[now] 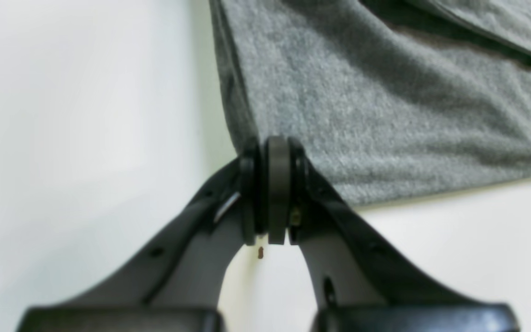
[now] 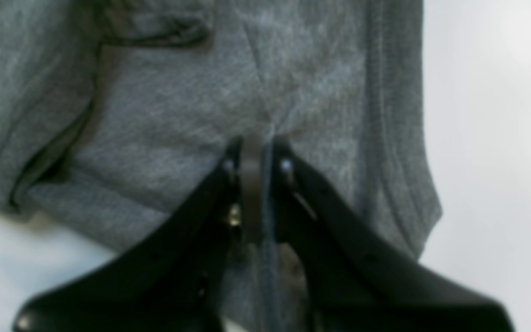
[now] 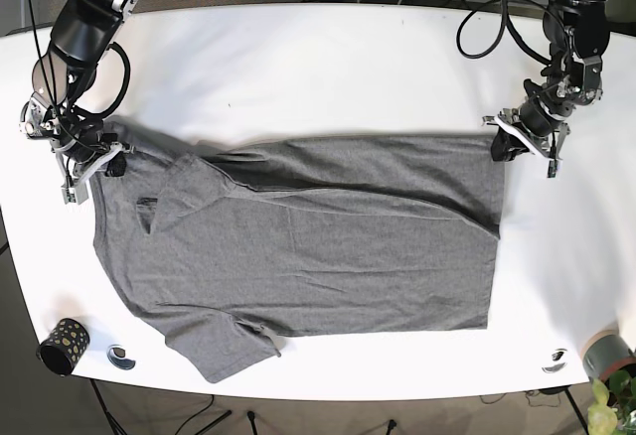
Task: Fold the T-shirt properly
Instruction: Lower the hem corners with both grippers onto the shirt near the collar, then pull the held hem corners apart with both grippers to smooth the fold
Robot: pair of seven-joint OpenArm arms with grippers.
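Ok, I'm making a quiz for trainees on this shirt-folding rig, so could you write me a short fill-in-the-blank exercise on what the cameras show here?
1. The T-shirt spread on the table is ____ in colour.
2. The left gripper is shut on a ____ of the shirt.
3. The right gripper is ____ on the fabric.
4. In the base view, the small dark cup stands near the table's front-____ edge.

Missing words: grey; corner; shut; left

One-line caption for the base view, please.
Both tools, left tool and right tool, pinch the far edge of a gray T-shirt on a white table.
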